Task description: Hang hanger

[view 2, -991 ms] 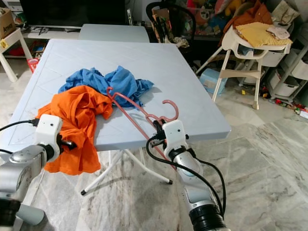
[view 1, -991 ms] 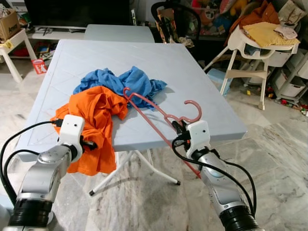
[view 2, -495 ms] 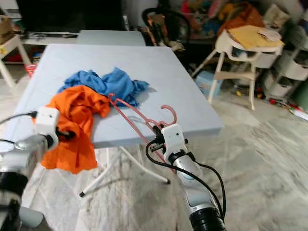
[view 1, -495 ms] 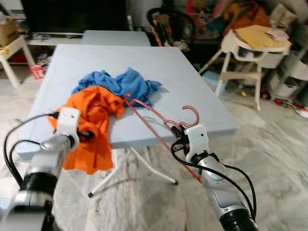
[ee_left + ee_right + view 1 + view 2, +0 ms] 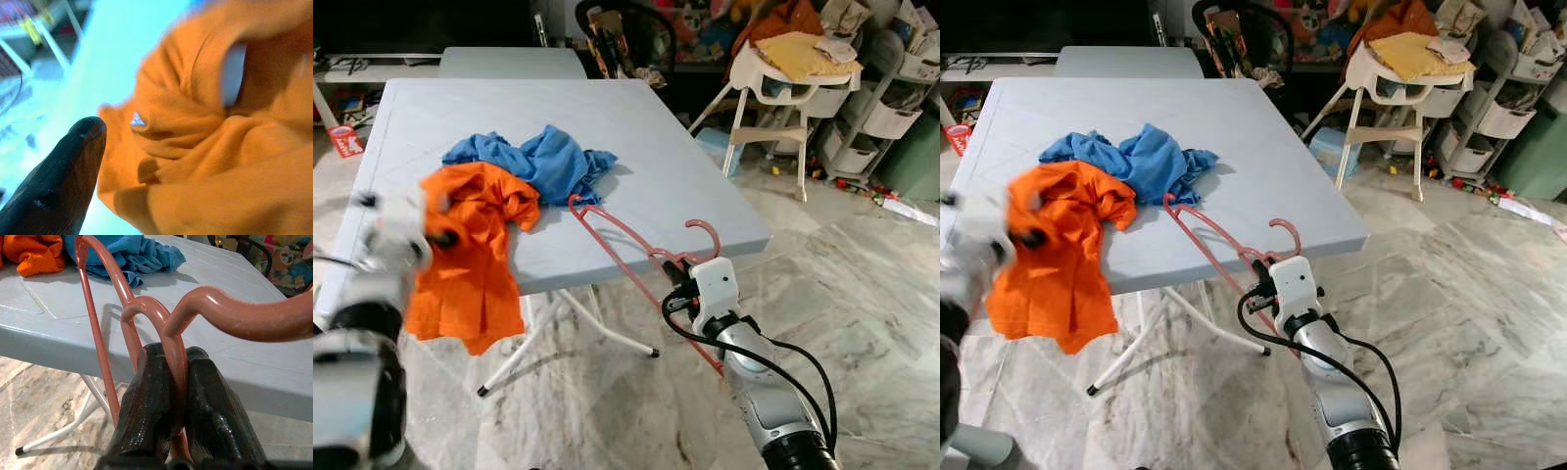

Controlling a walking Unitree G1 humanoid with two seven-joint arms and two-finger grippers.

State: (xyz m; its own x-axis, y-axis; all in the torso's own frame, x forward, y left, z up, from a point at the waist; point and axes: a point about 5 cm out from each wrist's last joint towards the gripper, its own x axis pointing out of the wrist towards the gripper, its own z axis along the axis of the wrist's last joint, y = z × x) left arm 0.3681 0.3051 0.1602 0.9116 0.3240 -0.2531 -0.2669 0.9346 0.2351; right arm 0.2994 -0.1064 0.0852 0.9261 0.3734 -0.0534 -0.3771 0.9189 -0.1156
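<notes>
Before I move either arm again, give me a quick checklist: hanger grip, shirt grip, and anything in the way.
1. Right gripper shut on the pink hanger near its hook: ok.
2. Hanger's far end in the air above the table beside the blue cloth: free, ok.
3. Left gripper at the orange shirt; grip blurred: cannot tell.
4. Shirt hanging partly off the table edge: ok.
5. High chair stands apart on the right: ok.

A salmon-pink hanger [image 5: 625, 235] juts over the pale blue-grey table [image 5: 636, 127]. Bright orange cloth [image 5: 475, 245] spills over the table's near edge, with plain blue cloth [image 5: 533, 162] bunched behind it. Black fingers [image 5: 151, 396] pinch the pink wire. Grey-veined marble floor [image 5: 862, 294] below.
</notes>
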